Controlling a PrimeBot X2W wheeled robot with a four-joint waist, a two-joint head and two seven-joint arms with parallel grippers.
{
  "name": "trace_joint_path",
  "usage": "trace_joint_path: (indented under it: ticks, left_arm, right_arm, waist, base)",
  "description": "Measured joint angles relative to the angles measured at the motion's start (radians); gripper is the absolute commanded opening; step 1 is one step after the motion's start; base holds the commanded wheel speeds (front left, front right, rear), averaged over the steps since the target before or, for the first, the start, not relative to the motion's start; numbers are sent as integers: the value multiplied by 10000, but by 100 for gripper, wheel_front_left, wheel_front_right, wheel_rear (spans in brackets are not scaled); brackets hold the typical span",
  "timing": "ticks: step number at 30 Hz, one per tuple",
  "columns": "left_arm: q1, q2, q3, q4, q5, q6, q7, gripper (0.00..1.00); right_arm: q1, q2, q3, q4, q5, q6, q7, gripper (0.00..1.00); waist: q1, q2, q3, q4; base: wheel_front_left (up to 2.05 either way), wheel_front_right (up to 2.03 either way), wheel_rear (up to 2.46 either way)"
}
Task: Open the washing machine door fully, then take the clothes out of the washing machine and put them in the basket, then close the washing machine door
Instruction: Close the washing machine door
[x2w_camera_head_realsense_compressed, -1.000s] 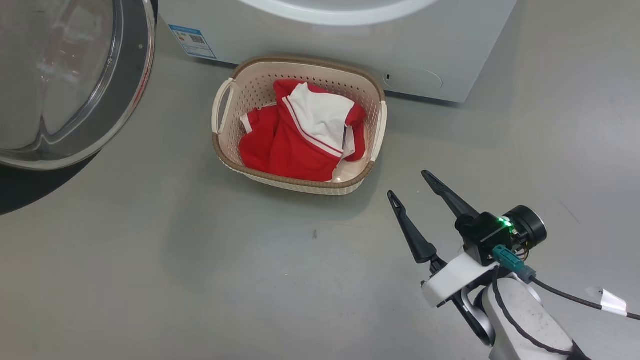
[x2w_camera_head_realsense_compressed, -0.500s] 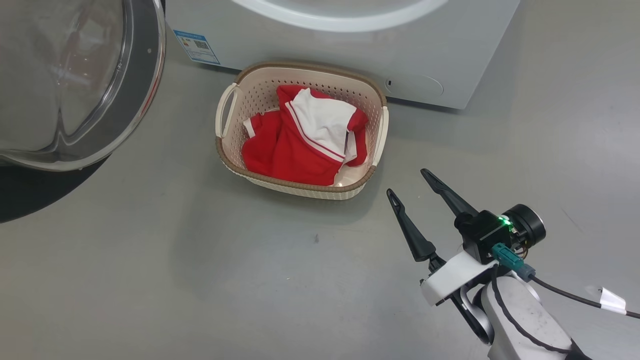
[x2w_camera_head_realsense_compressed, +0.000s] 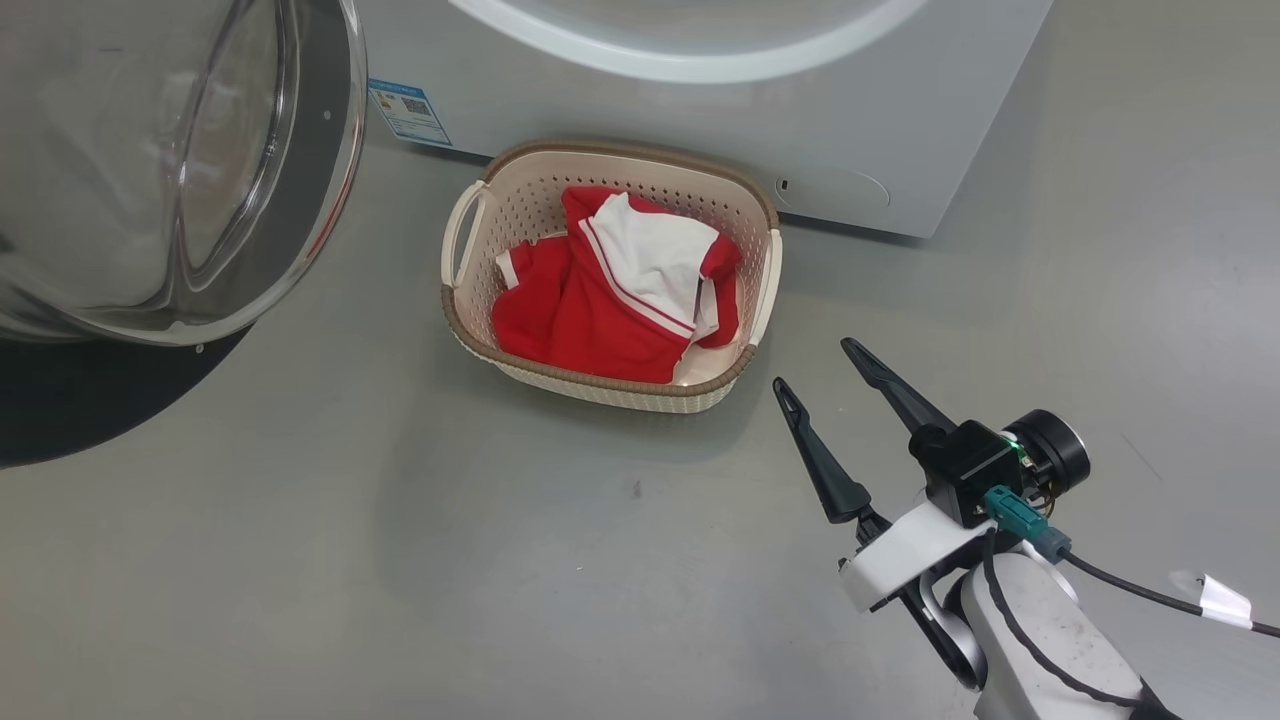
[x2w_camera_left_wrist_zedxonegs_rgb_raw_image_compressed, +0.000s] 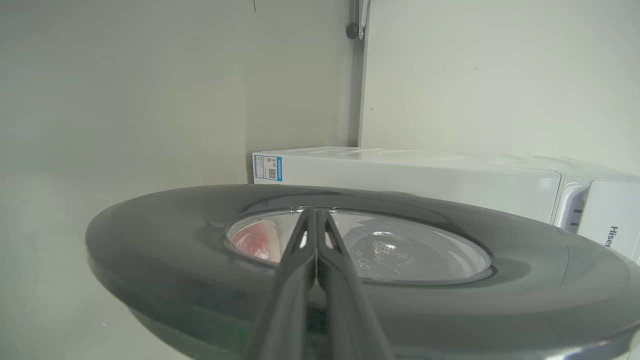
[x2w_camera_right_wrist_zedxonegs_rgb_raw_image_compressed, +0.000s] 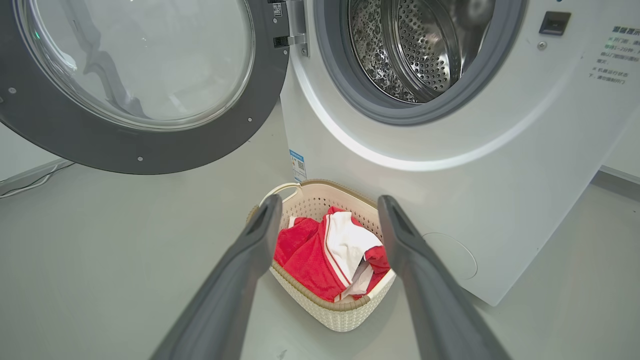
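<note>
While pushing with left hand (x2w_camera_left_wrist_zedxonegs_rgb_raw_image_compressed: 315, 215) pressed together, has swung the washing machine door (x2w_camera_head_realsense_compressed: 320, 190) nearer shut. Leaves swinging it the rest of the way and latching: clothes (x2w_camera_head_realsense_compressed: 600, 320) in basket (x2w_camera_head_realsense_compressed: 610, 383), right hand (x2w_camera_head_realsense_compressed: 814, 365) spread idle.

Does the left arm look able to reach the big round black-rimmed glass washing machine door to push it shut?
Likely yes: the left end effector, fingers together, lies right at the outer face of the washing machine door, nothing between them. Whether they touch I cannot tell.

Beyond my right tool (x2w_camera_right_wrist_zedxonegs_rgb_raw_image_compressed: 330, 201) I see soft cloth clothes (x2w_camera_right_wrist_zedxonegs_rgb_raw_image_compressed: 310, 257) in a matt perforated plastic basket (x2w_camera_right_wrist_zedxonegs_rgb_raw_image_compressed: 345, 317); farther, a glossy glass door (x2w_camera_right_wrist_zedxonegs_rgb_raw_image_compressed: 165, 65) and shiny steel drum (x2w_camera_right_wrist_zedxonegs_rgb_raw_image_compressed: 410, 50).
</note>
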Motion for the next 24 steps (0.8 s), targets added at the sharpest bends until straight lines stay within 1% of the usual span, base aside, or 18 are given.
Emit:
trace_joint_path:
  ticks: [5,10,17,24]
  left_arm:
    - [113,-42,-84,4,-98,-414,650,0]
    - [206,-272,-176,10,-245,-874,1392,0]
    - [256,-662,-385,-40,-535,-1127,2324,0]
    - [471,-940,-525,-293,-623,-1231,3131,0]
  right_arm:
    - [1,10,0,0,6,0,0,100]
    - [4,25,2,2,15,0,0,100]
    - [8,38,4,2,17,-2,0,100]
    - [53,56,6,2,67,-8,0,100]
  waist:
    - [0,0,-85,9]
    - [0,0,-165,24]
    - [0,0,-244,55]
    - [0,0,-317,70]
  base:
    - [0,0,0]
    - [0,0,0]
    - [0,0,0]
    - [0,0,0]
